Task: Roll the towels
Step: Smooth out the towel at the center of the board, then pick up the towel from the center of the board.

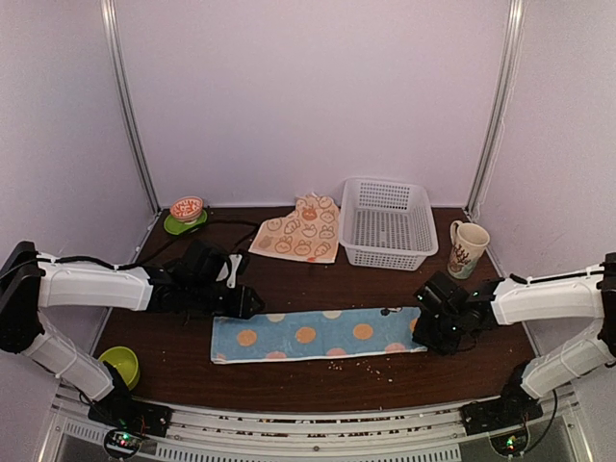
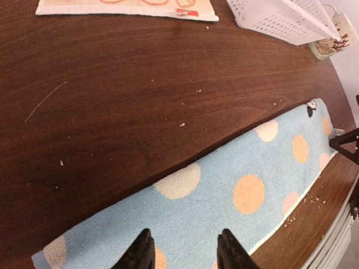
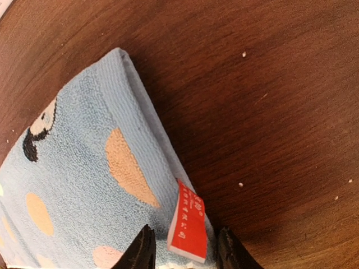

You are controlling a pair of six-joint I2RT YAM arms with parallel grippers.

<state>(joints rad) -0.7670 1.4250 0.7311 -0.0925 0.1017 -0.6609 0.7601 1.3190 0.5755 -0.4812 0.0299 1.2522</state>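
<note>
Now left gripper (image 2: 182, 249) jaws parted over the light blue towel (image 1: 318, 335), right gripper (image 3: 182, 246) astride its tagged end, grip unclear; best pinch that edge squarely, roll evenly

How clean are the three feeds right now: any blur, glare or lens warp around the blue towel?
Top external: even, soft light, no glare, the blue towel slightly soft in detail. Left wrist: sharp, but wide-angle stretch toward the corners, around the white basket. Right wrist: crisp close-up, weave and red tag clear, with a dark shadow on the table along the towel's folded edge.
</note>
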